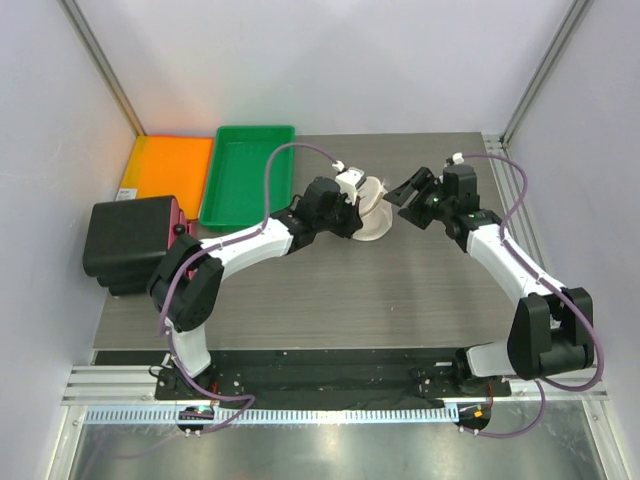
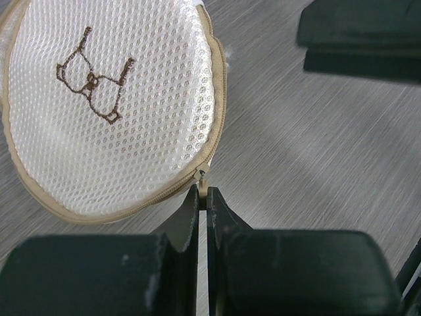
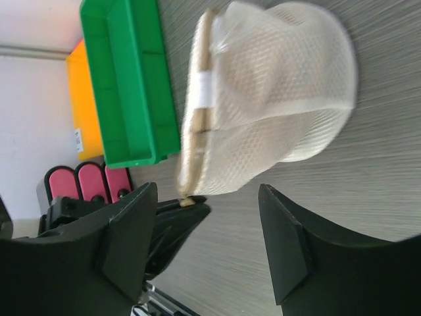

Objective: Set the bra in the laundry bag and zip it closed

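Note:
The laundry bag (image 1: 377,212) is a round cream-white mesh pouch standing on edge on the grey table. Its lid (image 2: 105,99) bears a brown embroidered bra mark, and the tan zipper runs round the rim. My left gripper (image 2: 204,197) is shut on the tan zipper pull (image 2: 202,183) at the bag's lower rim; in the top view the left gripper (image 1: 358,207) is against the bag's left side. My right gripper (image 1: 405,193) is open and empty, just right of the bag (image 3: 276,105), with its fingers (image 3: 128,240) apart from it. The bra is not visible.
A green tray (image 1: 247,175) and a flat orange tray (image 1: 165,170) lie at the back left. A black case (image 1: 130,240) with pink pads (image 3: 92,181) sits at the left edge. A dark finger of my right gripper shows beside the bag.

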Robot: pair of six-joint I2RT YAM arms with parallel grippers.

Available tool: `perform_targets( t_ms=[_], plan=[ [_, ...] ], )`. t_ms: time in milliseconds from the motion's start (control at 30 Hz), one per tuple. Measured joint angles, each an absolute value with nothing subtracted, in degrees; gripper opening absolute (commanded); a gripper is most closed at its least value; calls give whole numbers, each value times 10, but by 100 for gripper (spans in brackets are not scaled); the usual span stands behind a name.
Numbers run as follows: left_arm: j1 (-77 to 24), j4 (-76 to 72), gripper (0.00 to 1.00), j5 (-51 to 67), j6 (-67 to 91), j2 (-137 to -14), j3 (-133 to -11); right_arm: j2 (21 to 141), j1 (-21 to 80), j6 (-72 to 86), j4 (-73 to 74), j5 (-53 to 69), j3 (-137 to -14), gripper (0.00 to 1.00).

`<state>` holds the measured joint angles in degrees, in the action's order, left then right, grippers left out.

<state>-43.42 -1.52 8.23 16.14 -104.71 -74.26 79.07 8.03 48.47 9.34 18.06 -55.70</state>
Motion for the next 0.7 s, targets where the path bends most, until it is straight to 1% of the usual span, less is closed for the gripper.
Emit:
perform_targets(
  t_ms=[167,200,367,400,467,500,600,633,700],
  plan=[
    [-434,-40,0,88,164,-1047,-725,807,149,512,61,151,-554,59],
    [-435,-43,0,89,163,-1047,-721,823,160,520,54,145,-554,56],
    [-437,-58,0,91,163,-1047,-705,865,187,542,40,123,-554,49],
    [-438,-59,0,92,163,-1047,-704,871,190,544,39,118,-554,42],
    [-438,-67,0,94,162,-1047,-700,878,192,548,38,108,-554,35],
    [-439,-70,0,95,162,-1047,-698,879,193,550,38,102,-554,23],
    [-439,-71,0,92,161,-1047,-697,879,192,553,34,87,-554,4],
    [-440,-71,0,89,161,-1047,-698,879,192,553,34,84,-554,2],
    [-440,-70,0,77,160,-1047,-698,879,191,552,35,83,-556,1]
  ],
)
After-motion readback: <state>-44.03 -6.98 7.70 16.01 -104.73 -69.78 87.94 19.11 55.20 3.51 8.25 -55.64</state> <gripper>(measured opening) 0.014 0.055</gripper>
